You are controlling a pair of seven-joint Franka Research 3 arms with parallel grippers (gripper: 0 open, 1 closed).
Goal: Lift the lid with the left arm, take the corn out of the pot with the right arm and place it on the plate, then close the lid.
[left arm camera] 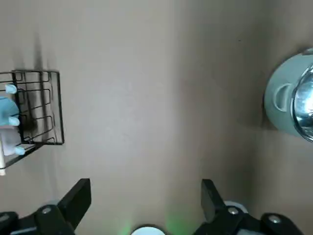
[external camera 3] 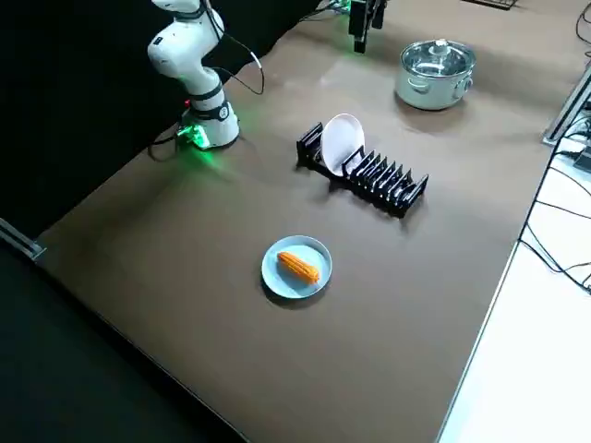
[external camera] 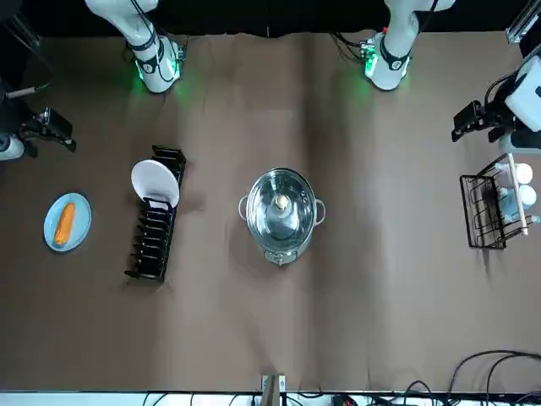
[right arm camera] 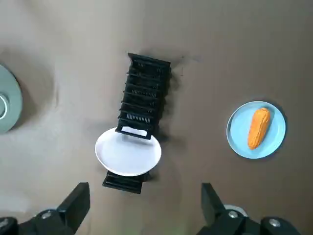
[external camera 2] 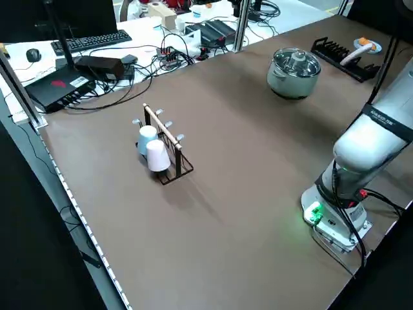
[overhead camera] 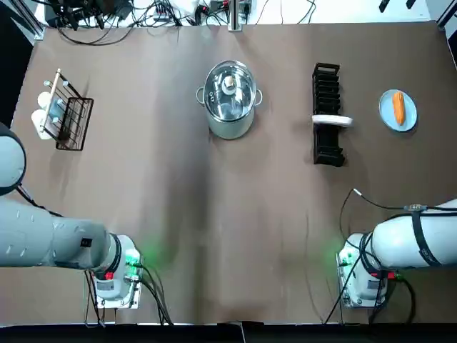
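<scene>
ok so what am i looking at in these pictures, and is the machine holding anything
The machine is two white robot arms, left arm and right arm, at a brown table. One picture looks straight down, one faces the robot, two look from the sides, two come from wrist cameras. On the table: a lidded steel pot, an orange corn cob lying on a round blue plate, a black dish rack holding a white plate, and a wire rack with cups. Both arms' jaws are open and hold nothing.
</scene>
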